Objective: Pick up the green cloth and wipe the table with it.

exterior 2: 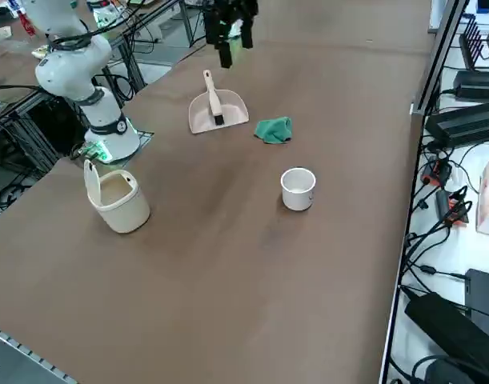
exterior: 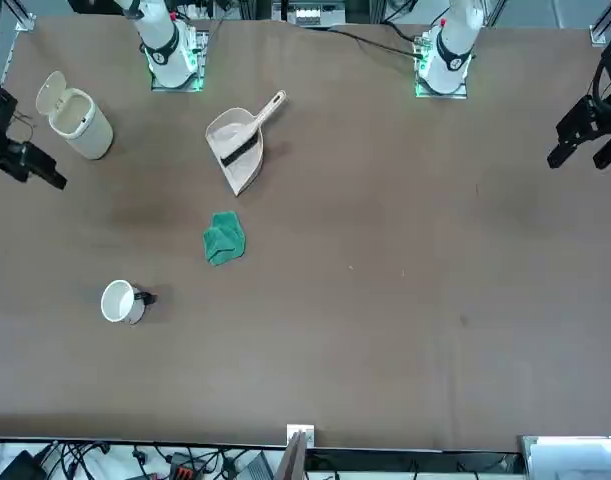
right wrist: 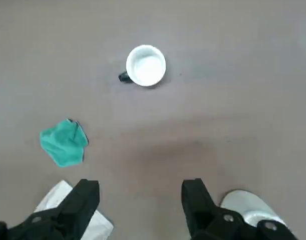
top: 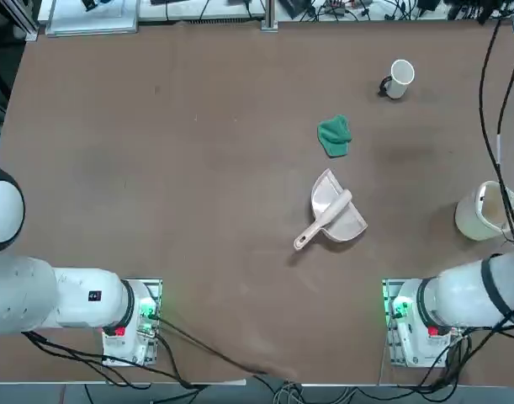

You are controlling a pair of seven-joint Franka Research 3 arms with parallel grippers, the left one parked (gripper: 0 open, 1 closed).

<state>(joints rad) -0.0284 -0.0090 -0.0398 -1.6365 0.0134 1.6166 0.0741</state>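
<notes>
The right gripper hangs high above the table, jaws spread wide and holding nothing. The green cloth lies bunched between a dustpan and a white mug.

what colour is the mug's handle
Black, on the white mug; the right wrist view shows it best.

The brown table carried four things — a green cloth near the middle, a beige dustpan just beside it, a white mug and a cream bin well apart.
</notes>
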